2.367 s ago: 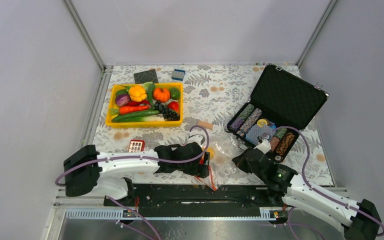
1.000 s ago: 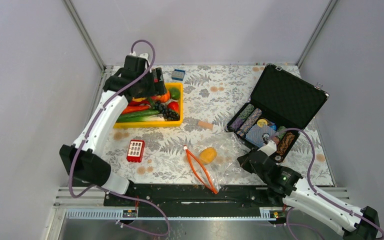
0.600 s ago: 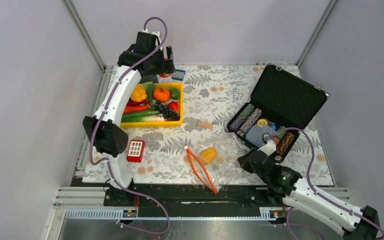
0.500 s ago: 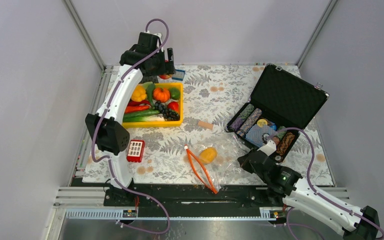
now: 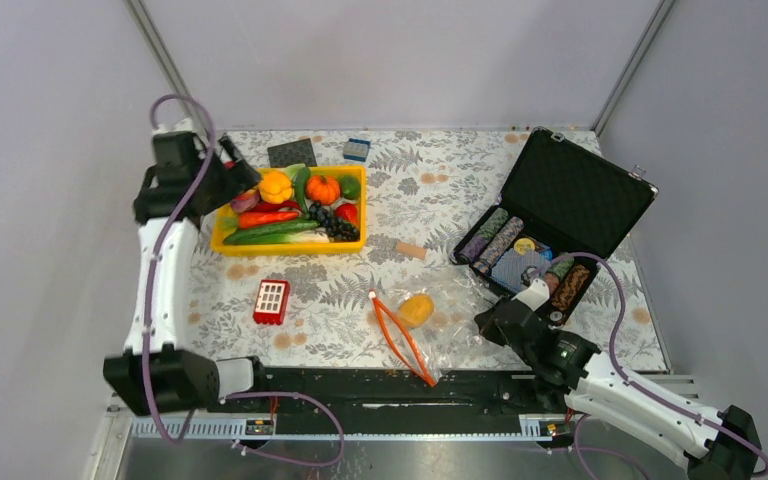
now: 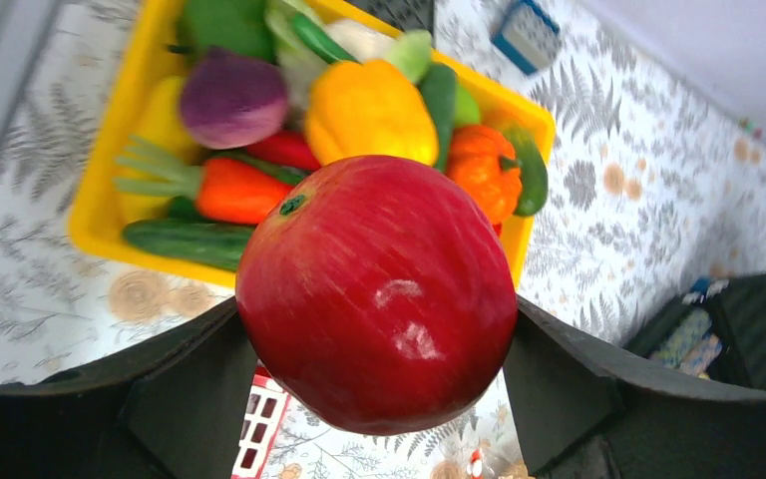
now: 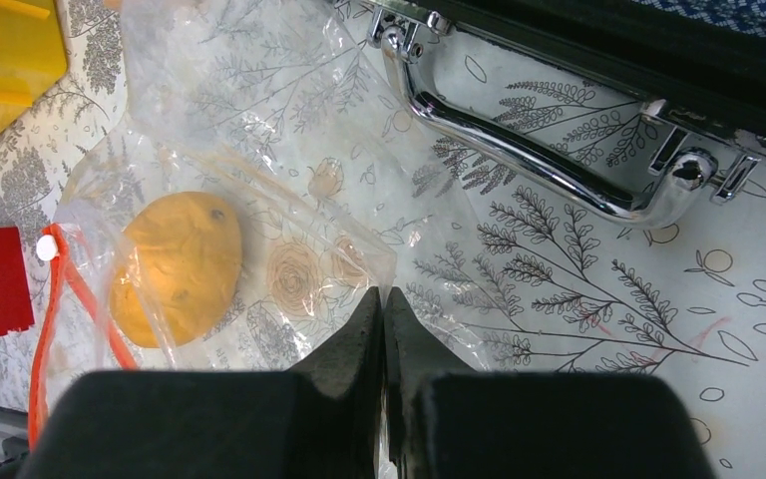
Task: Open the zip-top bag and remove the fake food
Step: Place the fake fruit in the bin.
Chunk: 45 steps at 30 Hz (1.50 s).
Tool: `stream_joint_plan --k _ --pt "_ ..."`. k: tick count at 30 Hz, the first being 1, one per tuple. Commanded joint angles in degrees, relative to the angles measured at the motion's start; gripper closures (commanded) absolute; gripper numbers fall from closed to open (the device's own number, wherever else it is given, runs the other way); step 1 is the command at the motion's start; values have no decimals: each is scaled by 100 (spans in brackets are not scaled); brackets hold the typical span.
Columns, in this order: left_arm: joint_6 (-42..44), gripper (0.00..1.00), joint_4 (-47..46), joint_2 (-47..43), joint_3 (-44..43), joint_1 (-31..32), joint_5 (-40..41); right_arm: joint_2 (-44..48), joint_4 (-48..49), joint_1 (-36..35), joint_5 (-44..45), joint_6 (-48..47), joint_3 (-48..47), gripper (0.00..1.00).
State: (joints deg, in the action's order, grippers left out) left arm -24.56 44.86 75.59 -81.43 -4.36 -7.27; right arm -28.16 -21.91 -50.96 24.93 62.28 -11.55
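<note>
Holding the red apple (image 6: 376, 289), left claw (image 6: 374, 329) hangs by the yellow tray (image 5: 280, 247), far-left corner; right claw (image 7: 383, 299) pinches the zip-top bag (image 7: 299, 259).

Bright, even, diffuse overhead light; shadows faint and soft. Small white glare spots on glossy red plastic apple (image 6: 376, 289) and curved chrome case handle (image 7: 539, 165). Wrist views soft along the bottom.

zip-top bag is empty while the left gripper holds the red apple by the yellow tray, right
Not quite: the zip-top bag is not empty. The right wrist view shows a yellow-orange round fruit inside it. The left gripper does hold the red apple by the yellow tray.
</note>
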Motion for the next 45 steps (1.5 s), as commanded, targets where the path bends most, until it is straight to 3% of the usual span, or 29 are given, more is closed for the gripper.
stream_joint_plan --k 1,4,10,22,28,32,40,45 --pt "-350 33 -582 -778 680 -798 -412 -120 223 -6 135 -185 -65 100" --pt "-372 33 -604 -742 911 -1354 -716 -146 226 -1 105 -207 -83 100" --pt "-251 33 -644 -310 831 -1403 -586 -89 225 -2 91 -230 -67 100" --pt "84 34 -509 2239 -1730 -1513 -129 -125 224 -2 129 -252 -102 100" --pt "367 35 -421 3313 -2332 -1508 -253 -251 227 3 161 -331 -153 100" --pt "331 34 -1128 3241 -1997 -1481 -377 -331 222 -2 155 -317 -145 100" --pt "612 37 -1300 3219 -2036 -1157 -232 -343 239 1 188 -290 -90 100" --pt "363 37 -2374 2504 -916 -942 -112 -262 227 2 196 -272 -17 100"
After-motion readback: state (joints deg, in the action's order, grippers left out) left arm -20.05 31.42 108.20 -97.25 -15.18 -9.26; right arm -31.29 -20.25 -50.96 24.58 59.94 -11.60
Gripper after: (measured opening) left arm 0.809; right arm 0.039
